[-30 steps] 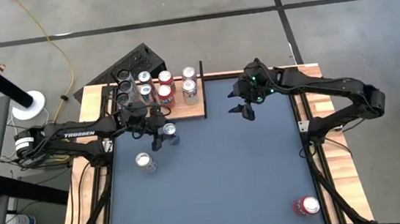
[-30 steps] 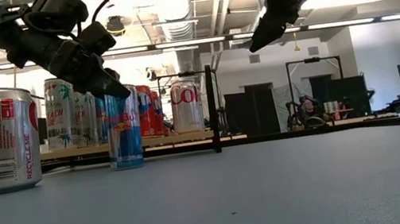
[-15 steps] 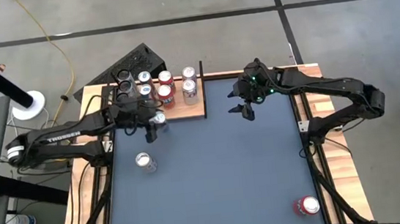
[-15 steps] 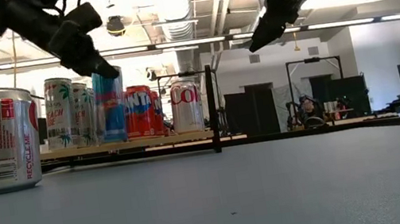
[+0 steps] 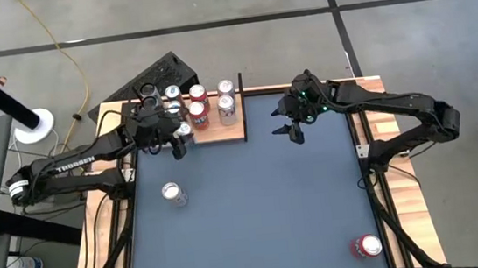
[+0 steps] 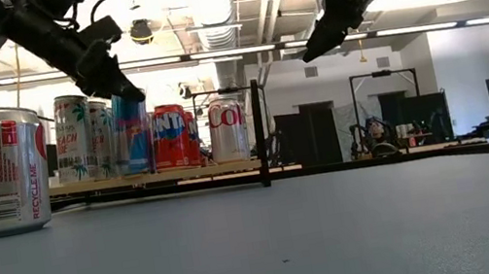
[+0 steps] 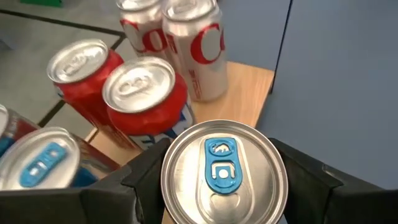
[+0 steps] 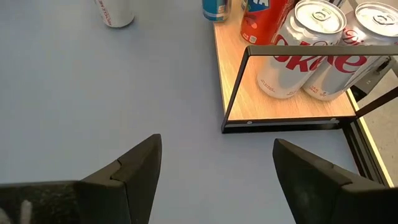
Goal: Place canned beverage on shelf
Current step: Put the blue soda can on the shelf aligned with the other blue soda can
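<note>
1. Over the shelf [image 5: 218,132], from above, your left tool [image 5: 176,140] holds the blue can [image 5: 185,129] by its sides at the board's near-left edge, beside the red cans [image 5: 195,112]. The right tool [image 5: 291,131] waits past the shelf's right post, fingers spread and empty. A silver can [image 5: 172,193] stands on the blue worktop [image 5: 264,211] in front of the shelf.
2. At worktop height, the blue can [image 6: 133,133] sits at the cans' level; whether it rests on the wood, you cannot tell.
3. Left wrist: a smooth round aluminium lid with a blue tab [image 7: 222,168], clamped between dark fingers [image 7: 149,168].
4. Right wrist: fingers [image 8: 140,165] wide apart, flat wood-grain board, thin black frame.
</note>
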### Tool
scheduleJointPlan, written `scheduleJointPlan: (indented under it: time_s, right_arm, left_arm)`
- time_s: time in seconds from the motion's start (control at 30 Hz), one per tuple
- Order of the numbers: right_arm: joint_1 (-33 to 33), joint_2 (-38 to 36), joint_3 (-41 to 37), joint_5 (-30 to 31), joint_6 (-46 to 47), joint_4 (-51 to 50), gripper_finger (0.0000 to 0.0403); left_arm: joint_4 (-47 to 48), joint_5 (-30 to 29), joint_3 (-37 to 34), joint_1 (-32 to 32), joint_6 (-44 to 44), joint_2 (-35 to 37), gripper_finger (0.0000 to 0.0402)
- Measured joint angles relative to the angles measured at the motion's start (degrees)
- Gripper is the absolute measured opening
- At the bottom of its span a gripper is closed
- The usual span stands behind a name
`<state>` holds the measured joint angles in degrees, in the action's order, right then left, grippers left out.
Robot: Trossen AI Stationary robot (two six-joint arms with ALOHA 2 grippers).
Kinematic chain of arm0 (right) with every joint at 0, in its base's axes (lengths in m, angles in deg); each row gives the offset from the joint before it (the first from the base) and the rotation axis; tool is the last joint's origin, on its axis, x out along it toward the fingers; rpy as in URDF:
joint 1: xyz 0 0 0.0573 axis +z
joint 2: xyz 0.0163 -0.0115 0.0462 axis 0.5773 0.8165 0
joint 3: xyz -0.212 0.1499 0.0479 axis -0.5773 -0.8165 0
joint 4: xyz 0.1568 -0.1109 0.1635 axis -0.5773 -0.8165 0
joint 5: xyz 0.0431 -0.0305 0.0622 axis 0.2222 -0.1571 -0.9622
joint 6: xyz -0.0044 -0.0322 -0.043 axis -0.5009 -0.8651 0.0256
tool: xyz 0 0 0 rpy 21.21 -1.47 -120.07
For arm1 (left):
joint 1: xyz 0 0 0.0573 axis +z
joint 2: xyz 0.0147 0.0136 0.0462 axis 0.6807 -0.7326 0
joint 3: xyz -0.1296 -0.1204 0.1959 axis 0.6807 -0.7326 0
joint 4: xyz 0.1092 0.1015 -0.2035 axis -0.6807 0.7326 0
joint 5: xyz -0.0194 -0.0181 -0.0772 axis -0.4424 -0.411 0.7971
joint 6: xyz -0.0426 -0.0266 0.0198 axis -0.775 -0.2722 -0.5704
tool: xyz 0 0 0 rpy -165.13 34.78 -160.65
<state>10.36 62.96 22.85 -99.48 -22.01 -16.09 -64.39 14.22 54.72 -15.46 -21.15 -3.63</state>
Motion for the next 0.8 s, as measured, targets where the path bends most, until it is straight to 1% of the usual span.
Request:
scheduleJointPlan:
  time_s: [0.37, 0.8]
  right_arm:
    - [0.00, 0.00, 0.00, 0.00, 0.00, 0.00, 0.0290]
    - [0.00, 0.00, 0.00, -0.02, 0.00, 0.00, 0.0290]
  left_arm:
    - [1.35, 0.66, 0.00, 4.08, 0.10, 0.59, 0.0225]
    - [1.35, 1.64, 0.00, 4.35, -1.69, 0.59, 0.0226]
